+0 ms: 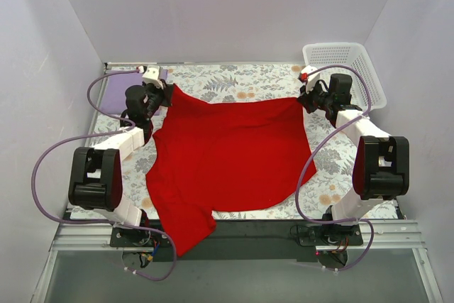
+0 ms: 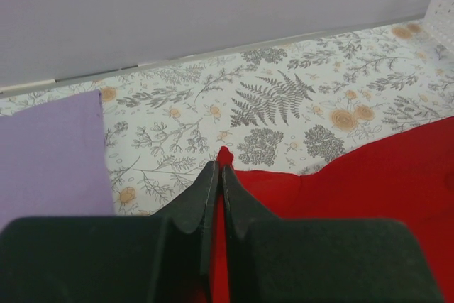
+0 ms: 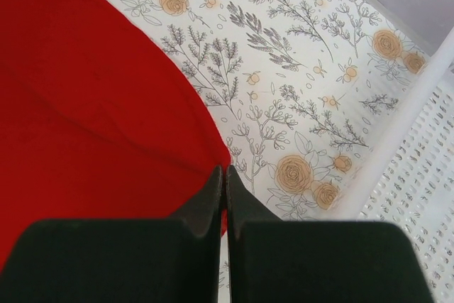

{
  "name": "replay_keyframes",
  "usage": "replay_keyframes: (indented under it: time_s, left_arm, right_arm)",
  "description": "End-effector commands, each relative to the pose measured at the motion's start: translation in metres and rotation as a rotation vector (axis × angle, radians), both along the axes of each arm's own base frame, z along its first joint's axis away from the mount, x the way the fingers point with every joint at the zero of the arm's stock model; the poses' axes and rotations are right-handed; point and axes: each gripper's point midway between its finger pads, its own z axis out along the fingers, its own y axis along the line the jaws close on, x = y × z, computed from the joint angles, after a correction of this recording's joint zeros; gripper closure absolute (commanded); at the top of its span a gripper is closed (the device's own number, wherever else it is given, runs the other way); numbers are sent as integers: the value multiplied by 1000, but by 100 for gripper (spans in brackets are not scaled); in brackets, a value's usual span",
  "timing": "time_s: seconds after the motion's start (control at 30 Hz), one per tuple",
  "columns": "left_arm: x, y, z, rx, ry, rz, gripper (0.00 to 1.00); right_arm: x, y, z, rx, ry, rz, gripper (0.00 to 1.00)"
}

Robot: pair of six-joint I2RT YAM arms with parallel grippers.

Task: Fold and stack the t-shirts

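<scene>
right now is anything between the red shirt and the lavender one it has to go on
Nothing visible. The left gripper and right gripper are each shut on a far corner of the red t-shirt, and only bare flowered table cover lies between it and the lavender t-shirt.

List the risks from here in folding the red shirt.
The left gripper and right gripper pinch the red shirt only at thin corners, so either could slip. Its near end hangs over the table edge and may snag. The lavender shirt beside the left gripper could get dragged.
</scene>
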Motion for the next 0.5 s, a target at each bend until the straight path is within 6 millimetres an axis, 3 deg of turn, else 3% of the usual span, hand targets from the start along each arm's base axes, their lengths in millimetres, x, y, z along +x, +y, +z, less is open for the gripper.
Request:
replay_keyframes:
  time_s: [0.0,0.27,0.47]
  left_arm:
    - [-9,3,42,7,-105,-1,100]
    - [-12,13,52,17,-130,43,100]
    - [-6,16,45,19,-119,58,100]
  right_arm:
    - [5,1,36,0,-90,23,99]
    - [18,5,47,25,-92,28,99]
    - [37,9,29,13,-50,23,99]
